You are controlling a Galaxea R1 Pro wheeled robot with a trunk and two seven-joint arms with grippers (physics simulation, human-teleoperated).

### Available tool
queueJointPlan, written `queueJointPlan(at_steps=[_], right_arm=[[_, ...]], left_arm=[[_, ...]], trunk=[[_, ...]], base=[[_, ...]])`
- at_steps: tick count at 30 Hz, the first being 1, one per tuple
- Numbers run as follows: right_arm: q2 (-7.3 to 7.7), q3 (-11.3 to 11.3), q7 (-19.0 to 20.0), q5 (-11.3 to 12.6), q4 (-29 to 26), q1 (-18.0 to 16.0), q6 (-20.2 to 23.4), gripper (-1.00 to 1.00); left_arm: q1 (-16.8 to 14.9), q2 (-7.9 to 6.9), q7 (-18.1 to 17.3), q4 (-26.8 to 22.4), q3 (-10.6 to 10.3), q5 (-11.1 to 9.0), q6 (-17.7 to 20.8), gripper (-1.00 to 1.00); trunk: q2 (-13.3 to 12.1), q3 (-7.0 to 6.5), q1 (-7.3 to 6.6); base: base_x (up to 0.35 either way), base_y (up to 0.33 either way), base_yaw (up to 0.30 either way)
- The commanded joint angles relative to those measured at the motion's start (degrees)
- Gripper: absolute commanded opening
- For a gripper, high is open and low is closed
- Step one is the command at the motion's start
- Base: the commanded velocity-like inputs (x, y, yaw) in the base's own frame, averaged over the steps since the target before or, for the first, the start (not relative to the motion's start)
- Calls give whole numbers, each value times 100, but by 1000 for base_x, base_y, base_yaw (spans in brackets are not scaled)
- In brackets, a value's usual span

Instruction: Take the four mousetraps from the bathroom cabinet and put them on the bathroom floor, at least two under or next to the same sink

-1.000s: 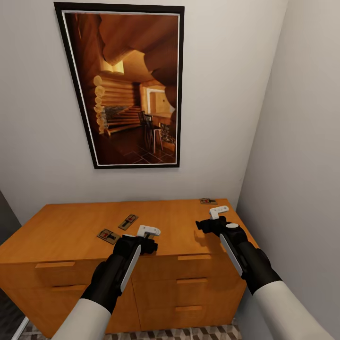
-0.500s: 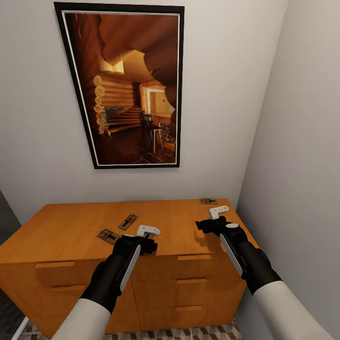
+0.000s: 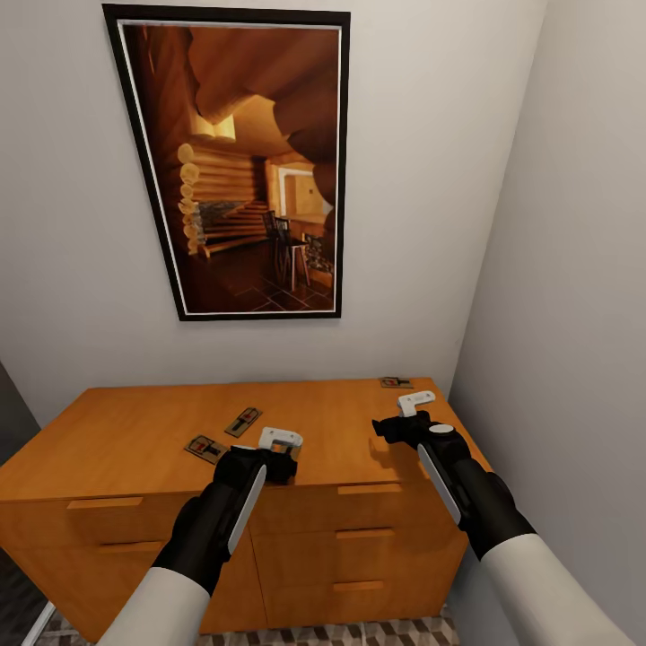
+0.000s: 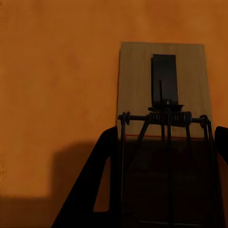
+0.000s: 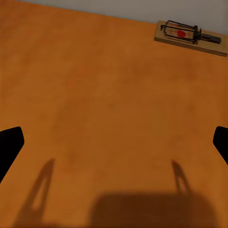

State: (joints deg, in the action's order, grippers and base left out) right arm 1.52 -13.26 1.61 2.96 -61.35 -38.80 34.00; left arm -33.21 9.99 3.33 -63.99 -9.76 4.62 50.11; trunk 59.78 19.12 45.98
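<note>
Pickup of the first mousetrap looks to be the step in hand: the robot's left gripper (image 4: 164,190) hangs low with its dark fingers closed on either side of a small flat wooden mousetrap with a dark spring (image 4: 164,102) on the low orange-brown wooden cabinet (image 3: 126,431), so I judge the next move is to lift the trap. The right gripper (image 5: 114,142) hovers spread over bare wood, two mousetraps (image 3: 224,434) lie left, another mousetrap (image 3: 395,382) rests by the white wall, beneath a black-framed log-cabin picture (image 3: 242,170).

Both arms reach forward, wrists at different heights. Left tool (image 3: 280,446) hangs low, fingers apparently closed on a mousetrap; right tool (image 3: 414,405) hovers higher, fingers parted.
</note>
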Motion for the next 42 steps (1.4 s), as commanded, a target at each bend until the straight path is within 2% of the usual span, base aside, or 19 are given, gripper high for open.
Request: queueJointPlan(at_steps=[1, 24, 42], right_arm=[[6, -12, -5, 29, -8, -5, 28, 100], [6, -19, -6, 29, -9, -5, 28, 100], [6, -19, -5, 29, -7, -5, 28, 100]], left_arm=[[-2, 1, -16, 71, -9, 30, 25, -100], [-2, 1, -16, 71, -26, 30, 25, -100], [-2, 1, -1, 53, -40, 50, 16, -100]], trunk=[[4, 8, 1], [4, 8, 1], [-718, -315, -394]], base=[[0, 0, 0], [0, 0, 0], [0, 0, 0]])
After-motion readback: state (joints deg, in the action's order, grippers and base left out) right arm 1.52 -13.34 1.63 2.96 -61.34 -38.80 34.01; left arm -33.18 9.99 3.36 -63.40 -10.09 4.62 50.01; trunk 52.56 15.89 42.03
